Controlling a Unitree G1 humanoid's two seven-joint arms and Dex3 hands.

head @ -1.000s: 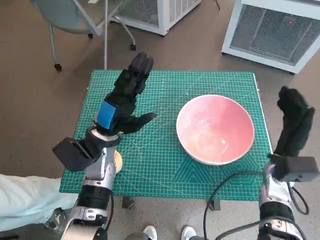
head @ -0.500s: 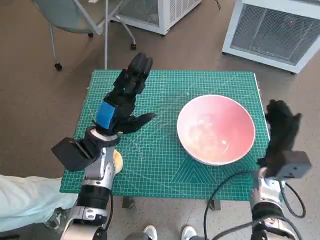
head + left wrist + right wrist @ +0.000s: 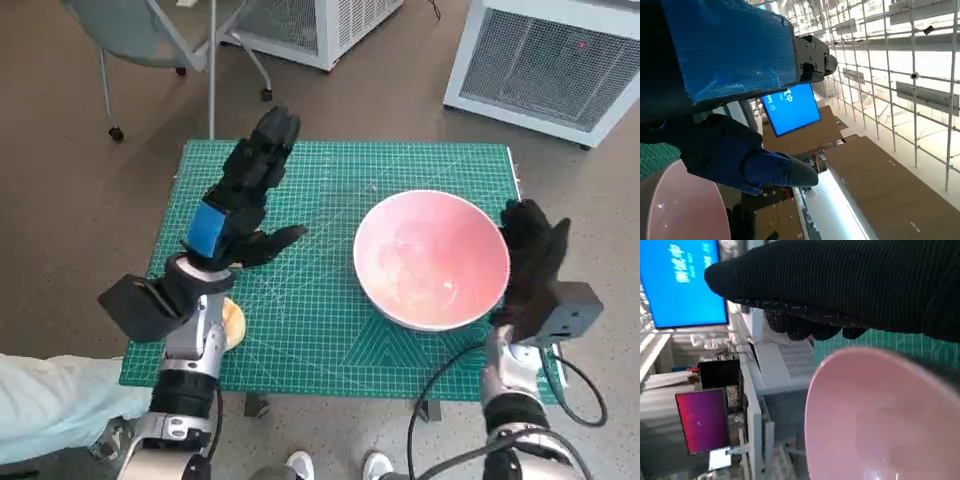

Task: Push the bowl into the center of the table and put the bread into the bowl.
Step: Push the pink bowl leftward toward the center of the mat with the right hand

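Note:
A large pink bowl (image 3: 431,259) sits on the right half of the green cutting mat (image 3: 320,310). My right hand (image 3: 530,262), in its black glove, stands with fingers up right against the bowl's right rim, holding nothing. The right wrist view shows the bowl (image 3: 875,420) close under the glove (image 3: 840,285). My left hand (image 3: 245,200) hovers open above the mat's left part, fingers spread. A piece of bread (image 3: 232,322) peeks out by the mat's front left, mostly hidden by my left forearm. The bowl's edge (image 3: 680,210) shows in the left wrist view beneath the left hand (image 3: 735,125).
The table's edges run close round the mat. A chair (image 3: 150,40) stands behind the table on the left, white cabinets (image 3: 550,60) behind on the right. Cables (image 3: 450,400) hang by the front right edge. A person's pale sleeve (image 3: 50,400) lies at the lower left.
My right hand has moved left from beyond the table's right edge to the bowl's right rim. The left hand and the bowl have barely shifted.

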